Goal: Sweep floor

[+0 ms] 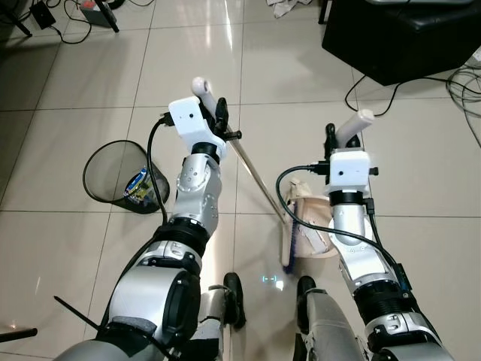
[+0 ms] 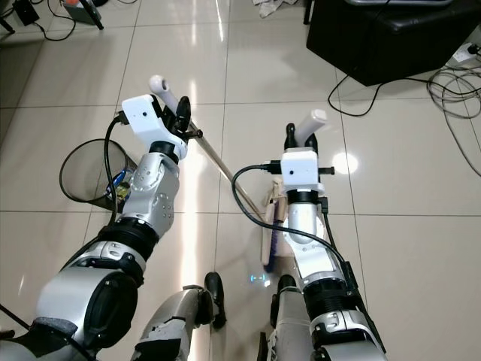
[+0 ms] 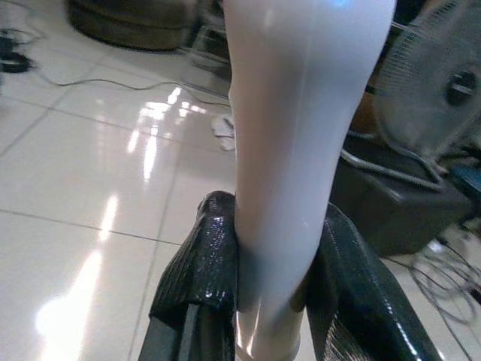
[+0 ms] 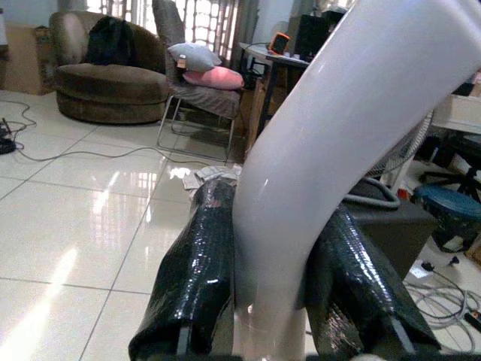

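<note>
My left gripper [image 1: 214, 107] is shut on the white grip of a broom [image 1: 200, 85]. Its metal rod [image 1: 255, 177] slants down to the right, to a blue brush head [image 1: 288, 246] on the tiles. In the left wrist view both black fingers [image 3: 210, 256] clamp the white grip [image 3: 301, 150]. My right gripper [image 1: 337, 141] is shut on the white handle of a dustpan [image 1: 358, 123]. The beige pan [image 1: 312, 226] hangs low beside the brush, partly hidden by my right forearm. In the right wrist view the fingers [image 4: 195, 278] squeeze that handle [image 4: 323, 150].
A black mesh waste bin [image 1: 113, 177] with some rubbish inside stands on the tiles to my left. Black furniture [image 1: 406, 34] and loose cables [image 1: 466, 90] lie ahead on the right. My feet [image 1: 234, 297] stand just behind the brush. Glossy tiles stretch ahead.
</note>
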You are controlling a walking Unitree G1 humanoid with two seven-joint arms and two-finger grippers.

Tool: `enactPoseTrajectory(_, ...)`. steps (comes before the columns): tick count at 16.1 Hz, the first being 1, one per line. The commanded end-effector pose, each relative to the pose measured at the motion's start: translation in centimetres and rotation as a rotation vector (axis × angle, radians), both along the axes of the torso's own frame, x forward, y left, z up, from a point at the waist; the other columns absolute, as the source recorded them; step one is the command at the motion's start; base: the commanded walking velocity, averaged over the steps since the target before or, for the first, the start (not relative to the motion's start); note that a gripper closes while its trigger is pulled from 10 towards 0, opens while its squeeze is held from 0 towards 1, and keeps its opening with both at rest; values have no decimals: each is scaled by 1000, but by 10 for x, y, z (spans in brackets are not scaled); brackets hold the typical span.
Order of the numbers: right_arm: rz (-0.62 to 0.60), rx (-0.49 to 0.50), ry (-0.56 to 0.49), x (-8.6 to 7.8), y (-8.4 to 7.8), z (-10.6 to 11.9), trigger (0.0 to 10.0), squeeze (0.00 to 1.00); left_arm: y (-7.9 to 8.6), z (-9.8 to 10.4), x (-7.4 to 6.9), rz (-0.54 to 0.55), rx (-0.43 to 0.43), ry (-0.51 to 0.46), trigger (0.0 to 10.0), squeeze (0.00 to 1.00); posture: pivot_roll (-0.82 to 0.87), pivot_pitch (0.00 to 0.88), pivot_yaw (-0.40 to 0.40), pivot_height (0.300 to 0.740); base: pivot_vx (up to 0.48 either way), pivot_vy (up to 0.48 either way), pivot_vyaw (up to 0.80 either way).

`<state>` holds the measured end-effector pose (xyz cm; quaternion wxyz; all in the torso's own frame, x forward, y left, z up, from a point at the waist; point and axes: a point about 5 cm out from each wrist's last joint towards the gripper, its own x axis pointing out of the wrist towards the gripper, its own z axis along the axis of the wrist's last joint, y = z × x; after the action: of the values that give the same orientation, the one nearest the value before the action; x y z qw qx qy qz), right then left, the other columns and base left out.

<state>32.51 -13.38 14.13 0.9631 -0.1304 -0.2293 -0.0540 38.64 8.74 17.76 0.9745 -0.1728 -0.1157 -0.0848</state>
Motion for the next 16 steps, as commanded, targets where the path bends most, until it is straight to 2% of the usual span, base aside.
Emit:
enactPoseTrajectory(1, -4, 38, 75, -4, 1, -17, 10000, 0, 0, 4, 1, -31, 9, -18, 10000, 0, 66, 330, 143, 740, 0, 0, 0)
enactPoseTrajectory(2, -6, 46, 67, -3, -1, -15, 10000, 0, 3, 5, 1, -60, 55, -42, 10000, 0, 61, 315, 139, 740, 0, 0, 0)
enactPoseTrajectory(4, -25, 144, 44, -2, -11, -8, 10000, 0, 16, 9, 1, -104, 155, -88, 10000, 0, 58, 286, 134, 740, 0, 0, 0)
enactPoseTrajectory(6, -33, 232, 2, -4, -22, -1, 10000, 0, 37, 15, 3, -112, 271, -126, 10000, 0, 51, 254, 132, 740, 0, 0, 0)
enactPoseTrajectory(9, -45, 295, -63, -12, -38, 7, 10000, 0, 69, 19, 5, -57, 304, -121, 10000, 0, 48, 211, 127, 740, 0, 0, 0)
enactPoseTrajectory(13, -31, 335, -116, -14, -48, 17, 10000, 0, 99, 22, 5, 33, 335, -109, 10000, 0, 49, 152, 118, 740, 0, 0, 0)
enactPoseTrajectory(15, -15, 361, -151, -14, -51, 28, 10000, 0, 120, 14, -2, 87, 399, -93, 10000, 0, 46, 126, 118, 740, 0, 0, 0)
enactPoseTrajectory(16, -9, 387, -163, -16, -54, 35, 10000, 0, 131, 3, -9, 115, 427, -62, 10000, 0, 41, 106, 117, 740, 0, 0, 0)
